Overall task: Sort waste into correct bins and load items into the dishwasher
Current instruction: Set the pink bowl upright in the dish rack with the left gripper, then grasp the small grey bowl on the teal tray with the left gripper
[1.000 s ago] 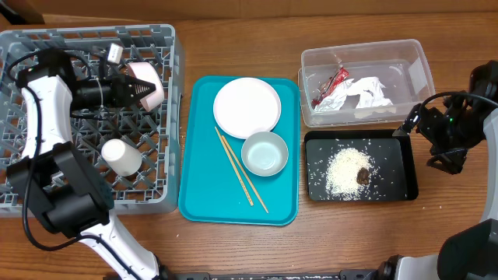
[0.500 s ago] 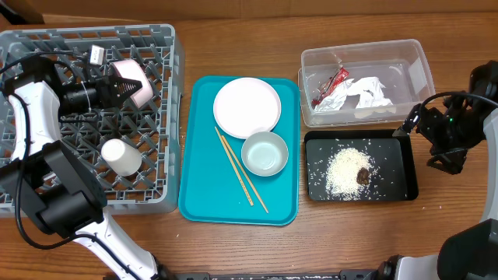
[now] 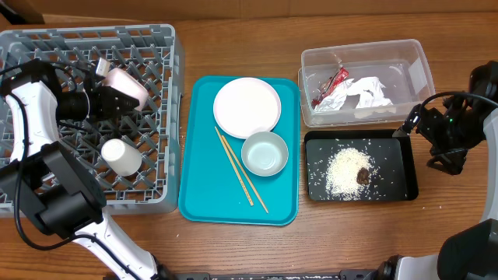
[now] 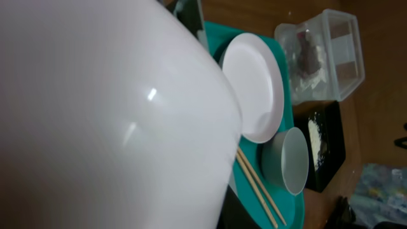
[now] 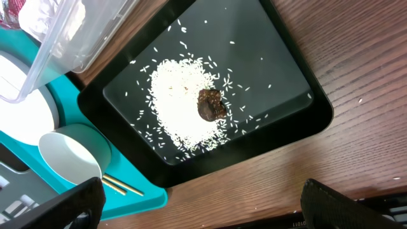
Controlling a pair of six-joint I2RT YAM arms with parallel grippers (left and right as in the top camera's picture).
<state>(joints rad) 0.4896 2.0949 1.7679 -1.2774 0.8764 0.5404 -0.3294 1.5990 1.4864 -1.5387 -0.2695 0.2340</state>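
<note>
My left gripper is opening to let go of the pale pink bowl, leaving it on its side low in the grey dish rack; the bowl fills the left wrist view. A small white cup lies in the rack. The white plate, whitish-grey bowl and two chopsticks rest on the teal tray. The clear tub holds the red wrapper and white napkin. The black tray holds rice and a brown lump. My right gripper is open and empty over the table right of the black tray.
The teal tray lies between the rack and the two bins. Bare wooden table shows right of the black tray and along the front edge. A cardboard box corner is at the back left.
My left gripper has drawn back to the left and lowered the pink bowl, tipping it from upright on its edge to lying lower in the rack. The right arm has not moved.
</note>
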